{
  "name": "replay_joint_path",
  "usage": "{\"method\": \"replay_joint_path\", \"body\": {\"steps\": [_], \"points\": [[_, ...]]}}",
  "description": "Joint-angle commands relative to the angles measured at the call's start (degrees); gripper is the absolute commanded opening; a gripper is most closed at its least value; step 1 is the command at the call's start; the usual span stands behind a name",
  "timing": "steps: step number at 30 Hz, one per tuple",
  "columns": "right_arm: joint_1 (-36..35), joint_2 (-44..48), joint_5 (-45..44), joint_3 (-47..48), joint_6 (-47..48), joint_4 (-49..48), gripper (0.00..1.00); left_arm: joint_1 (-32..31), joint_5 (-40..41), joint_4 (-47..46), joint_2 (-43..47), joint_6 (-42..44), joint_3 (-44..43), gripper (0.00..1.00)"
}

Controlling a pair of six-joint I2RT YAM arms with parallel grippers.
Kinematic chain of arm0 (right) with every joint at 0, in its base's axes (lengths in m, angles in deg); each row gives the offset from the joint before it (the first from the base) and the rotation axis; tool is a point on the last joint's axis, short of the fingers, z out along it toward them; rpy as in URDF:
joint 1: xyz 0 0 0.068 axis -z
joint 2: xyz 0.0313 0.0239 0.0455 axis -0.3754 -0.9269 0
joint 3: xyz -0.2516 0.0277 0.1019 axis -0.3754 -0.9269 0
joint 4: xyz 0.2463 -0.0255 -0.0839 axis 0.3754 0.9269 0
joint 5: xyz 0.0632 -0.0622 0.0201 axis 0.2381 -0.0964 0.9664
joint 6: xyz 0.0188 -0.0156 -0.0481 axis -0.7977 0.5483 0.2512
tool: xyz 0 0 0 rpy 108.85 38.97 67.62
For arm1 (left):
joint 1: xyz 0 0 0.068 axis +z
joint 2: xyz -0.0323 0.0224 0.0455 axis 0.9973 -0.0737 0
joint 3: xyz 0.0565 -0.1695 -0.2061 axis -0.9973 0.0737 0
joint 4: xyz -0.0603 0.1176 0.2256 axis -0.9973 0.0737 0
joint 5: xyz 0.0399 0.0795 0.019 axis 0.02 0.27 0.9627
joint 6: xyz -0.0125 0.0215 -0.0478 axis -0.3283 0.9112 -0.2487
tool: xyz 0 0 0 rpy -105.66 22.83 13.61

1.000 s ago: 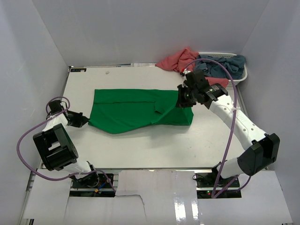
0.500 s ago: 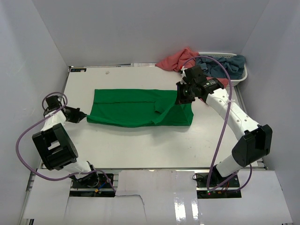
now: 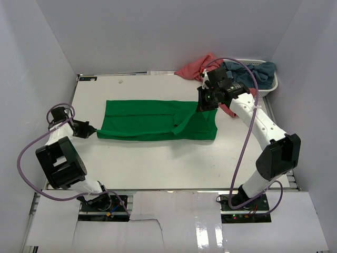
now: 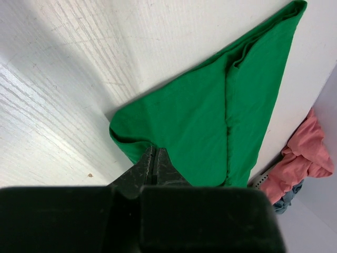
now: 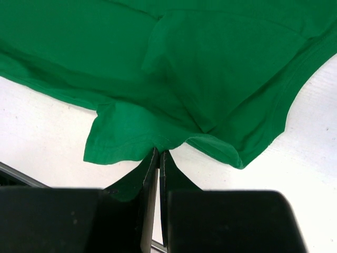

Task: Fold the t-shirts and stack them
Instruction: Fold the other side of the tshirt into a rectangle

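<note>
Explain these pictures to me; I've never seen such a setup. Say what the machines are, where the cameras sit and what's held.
These are two robot arms bolted at the near edge of a table. The wide picture looks down from above and behind them; the other two come from cameras on each wrist, black fingers showing. A green t-shirt lies stretched out. The left gripper pinches its left end, the right gripper its right end, both shut on cloth. Far right, a pink t-shirt and a grey-blue t-shirt sit heaped at a white basket.
</note>
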Motion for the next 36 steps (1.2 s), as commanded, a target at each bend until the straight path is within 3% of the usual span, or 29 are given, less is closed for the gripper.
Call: {"method": "replay_joint_path", "body": {"steps": [1,36], "points": [[0.53,-1.26,0.94,3.95,1.63,-0.03,0.08,0.42,1.05,0.19,-0.83,-0.15,-2.12,0.00],[3.52,-9.79,1.47,10.72,3.21,0.14,0.08,-1.51,0.17,-0.26,-10.06,-3.22,-14.51,0.00]]}}
